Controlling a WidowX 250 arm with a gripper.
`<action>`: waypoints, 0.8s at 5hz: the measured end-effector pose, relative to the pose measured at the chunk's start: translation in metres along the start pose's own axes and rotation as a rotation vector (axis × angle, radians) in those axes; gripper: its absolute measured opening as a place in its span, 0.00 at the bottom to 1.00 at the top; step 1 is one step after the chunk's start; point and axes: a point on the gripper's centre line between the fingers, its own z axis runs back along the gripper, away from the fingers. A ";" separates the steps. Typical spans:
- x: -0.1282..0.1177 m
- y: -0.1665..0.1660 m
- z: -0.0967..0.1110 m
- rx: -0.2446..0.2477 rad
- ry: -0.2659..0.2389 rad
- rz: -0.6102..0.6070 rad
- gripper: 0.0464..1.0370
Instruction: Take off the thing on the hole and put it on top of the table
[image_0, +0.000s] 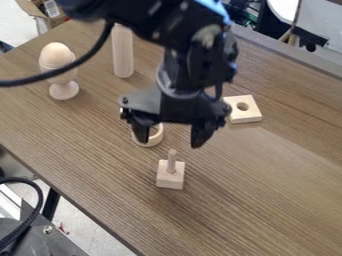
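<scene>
A: Quick pass, biggest first. Clock is the whole view?
B: Yep, noon at top. Wood-grain table (267, 200), running under everything we log.
A: Arm?
B: Black WidowX arm (194, 62), in from 11 to 12 o'clock. Black cable (87, 57) loops from 9 o'clock up to about 11, across the front of the egg-shaped piece.
A: Gripper and fingers?
B: Black two-finger gripper (169, 140), mid-dial, pointing down. Fingers spread wide, nothing pinched between them.
A: Next size down.
B: Wooden egg-shaped piece (56, 53) sitting in a pale footed cup (64, 91), 10 o'clock. Pale wooden cylinder (123, 55), upright, 11 o'clock.
A: Blocks?
B: Flat square wooden block with a round hole (250, 118), between 2 and 3, lying flat, partly behind the gripper. Then the small wooden block (170, 181) at 6 o'clock.
A: Ring?
B: Pale wooden ring (151, 143), just off centre toward 8, partly hidden by the finger on that side.
A: Task thing, go.
B: Thin wooden peg (172, 161), 6 o'clock, upright on the small block, base at the middle of its top. Apart from both fingers, below the gap between them in the view.
</scene>
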 end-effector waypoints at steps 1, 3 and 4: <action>-0.005 -0.002 -0.005 -0.008 0.019 0.007 0.95; -0.013 0.001 -0.013 -0.003 0.038 -0.002 0.95; -0.016 0.000 -0.015 -0.001 0.045 -0.008 0.95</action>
